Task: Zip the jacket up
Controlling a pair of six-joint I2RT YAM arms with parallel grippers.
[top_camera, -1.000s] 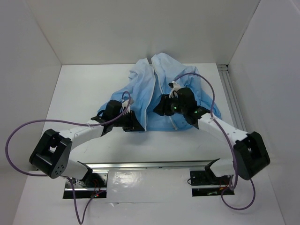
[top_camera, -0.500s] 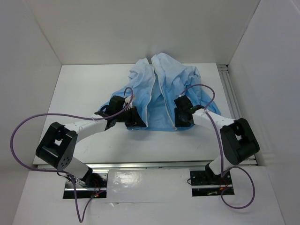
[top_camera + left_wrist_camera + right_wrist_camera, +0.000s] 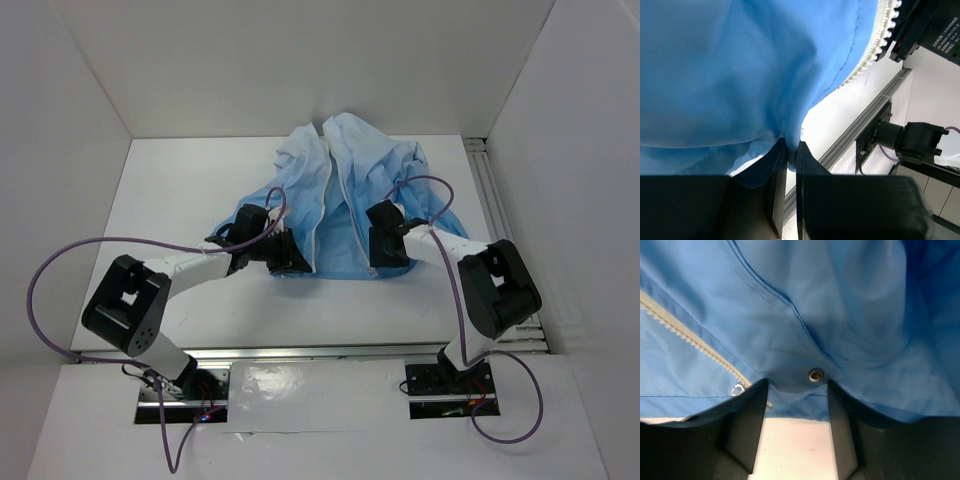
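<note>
Sprawling rumpled at the middle of the white table (image 3: 170, 190), the jacket (image 3: 350, 180) is thin, crinkly light-blue cloth, its front parted along a pale toothed zipper strip (image 3: 687, 335). Both arms reach forward low: the left tool (image 3: 791, 150) is pressed together on a fold of the near hem, the right tool (image 3: 796, 390) spread astride the hem by a small metal eyelet (image 3: 815, 375)

Left arm (image 3: 190, 266): elbow out to the left, forearm angled inward. Left gripper (image 3: 791, 147): fingers almost together, pinching a fold of the jacket (image 3: 740, 75). Right arm (image 3: 440, 238): elbow bent, forearm pointing inward. Right gripper (image 3: 796, 382): fingers spread apart.
</note>
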